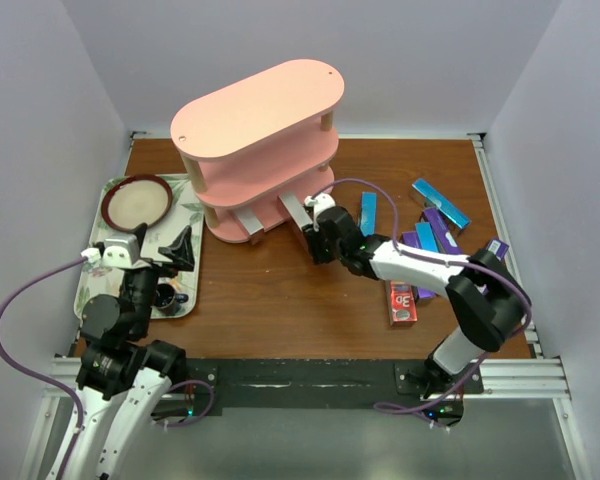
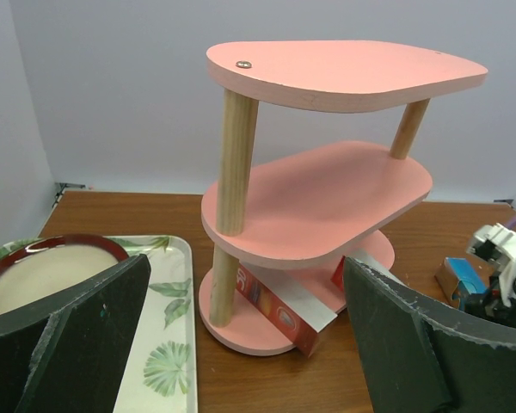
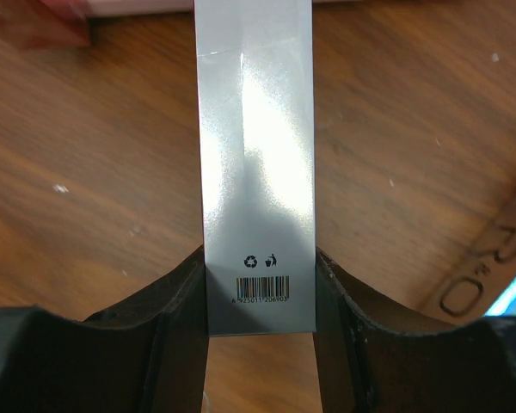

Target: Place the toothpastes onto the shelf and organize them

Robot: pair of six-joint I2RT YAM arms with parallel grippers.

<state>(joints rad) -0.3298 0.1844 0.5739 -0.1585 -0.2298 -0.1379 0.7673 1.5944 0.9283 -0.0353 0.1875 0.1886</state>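
The pink three-tier shelf stands at the back centre. My right gripper is shut on the near end of a silver-faced toothpaste box, which sits between the fingers; its far end reaches the shelf's bottom tier. Another toothpaste box, red with a silver top, lies on that bottom tier and sticks out over its edge. Several loose toothpastes, blue, purple and red, lie in a heap at the right. My left gripper hangs open and holds nothing, over the tray and facing the shelf.
A floral tray lies at the left with a red-rimmed plate on it; in the left wrist view the tray runs beside the shelf's base. White walls close in the table on three sides.
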